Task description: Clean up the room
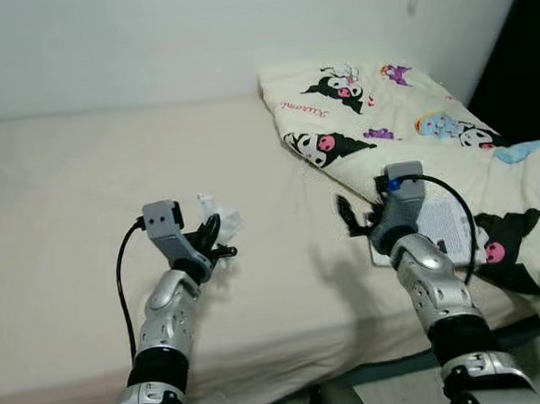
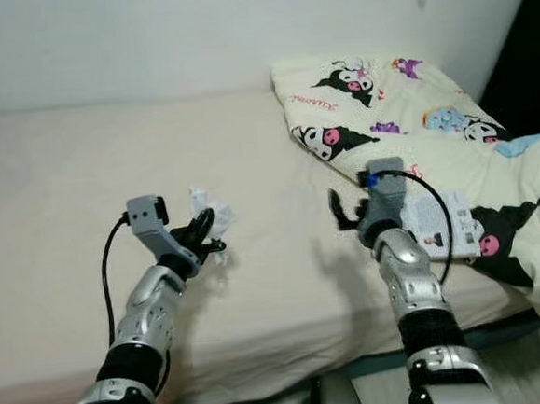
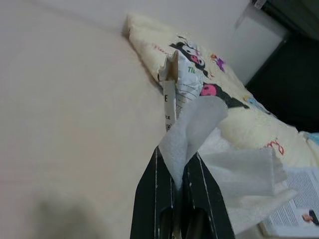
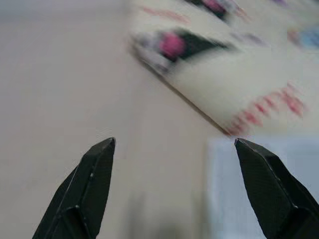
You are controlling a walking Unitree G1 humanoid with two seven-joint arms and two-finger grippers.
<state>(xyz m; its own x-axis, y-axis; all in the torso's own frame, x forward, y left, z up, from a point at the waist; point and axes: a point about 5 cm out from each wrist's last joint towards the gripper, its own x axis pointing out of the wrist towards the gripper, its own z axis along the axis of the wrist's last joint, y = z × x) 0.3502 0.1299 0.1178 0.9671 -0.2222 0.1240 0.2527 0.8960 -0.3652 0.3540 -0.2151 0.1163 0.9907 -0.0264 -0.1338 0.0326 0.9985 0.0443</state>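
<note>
Presently: left gripper (image 3: 180,172) clamped on crumpled tissue (image 3: 219,149), over bed (image 1: 55,200); right gripper (image 4: 174,149), fingers apart, leaflet (image 1: 445,226) at 3 o'clock.

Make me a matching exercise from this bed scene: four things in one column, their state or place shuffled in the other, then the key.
Things
1. left pincer
2. right pincer
3. cartoon-print blanket
4. printed booklet

States or places
A. spread over the bed's right side
B. open, holding nothing
C. shut on a crumpled white tissue
D. lying flat at the blanket's edge, beside the right arm

Pairs: 1-C, 2-B, 3-A, 4-D
</note>
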